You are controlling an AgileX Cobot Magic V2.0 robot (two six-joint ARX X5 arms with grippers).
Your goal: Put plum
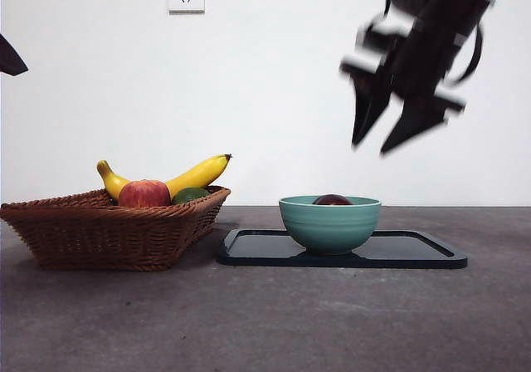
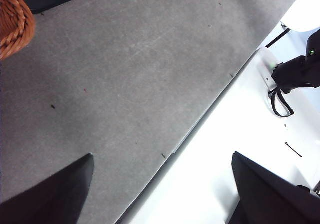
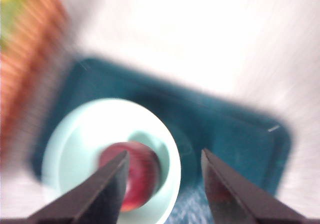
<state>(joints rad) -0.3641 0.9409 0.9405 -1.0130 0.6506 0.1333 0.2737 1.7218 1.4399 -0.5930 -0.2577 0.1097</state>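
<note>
The plum [image 1: 332,199] lies inside the teal bowl [image 1: 329,222], only its dark maroon top showing over the rim in the front view. The blurred right wrist view shows the plum [image 3: 137,171] at the bowl's [image 3: 75,149] bottom. My right gripper [image 1: 383,144] hangs high above and to the right of the bowl, open and holding nothing; its jaws [image 3: 162,176] stand apart over the plum. My left gripper [image 2: 162,184] is open over bare table near the table's edge, a black tip [image 1: 12,56] at the upper left.
The bowl stands on a dark tray [image 1: 415,252]. To its left a wicker basket [image 1: 108,231] holds a banana [image 1: 195,174], a red-and-yellow apple [image 1: 143,193] and a green fruit [image 1: 190,194]. A corner of the basket [image 2: 12,21] shows in the left wrist view.
</note>
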